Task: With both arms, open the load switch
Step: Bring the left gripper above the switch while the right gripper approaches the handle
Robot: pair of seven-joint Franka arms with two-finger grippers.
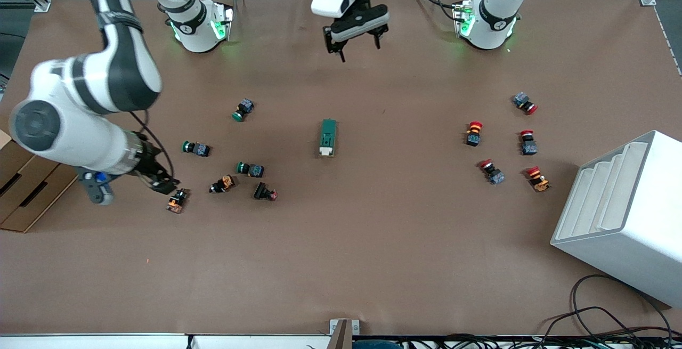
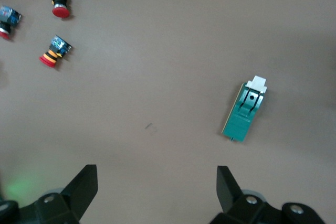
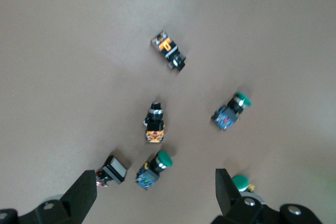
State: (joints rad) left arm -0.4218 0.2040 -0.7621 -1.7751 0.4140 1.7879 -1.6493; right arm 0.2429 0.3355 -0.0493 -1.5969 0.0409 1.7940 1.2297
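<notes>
No readable writing on anything. My left gripper [image 1: 356, 45] hangs over bare table [image 1: 373, 242] near the bases, fingers spread, holding nothing. My right gripper [image 1: 162, 181] is high at the right arm's end, beside an orange button [image 1: 177, 201], fingers apart, empty. The load switch [image 1: 327, 137] lies flat mid-table, white end [image 2: 256, 83] nearer the front camera, untouched. Green buttons [image 1: 244, 109] lie toward the right arm's end, red buttons [image 1: 473, 132] toward the left arm's, beside a white rack [image 1: 618, 205]. Nothing blocks the switch.
</notes>
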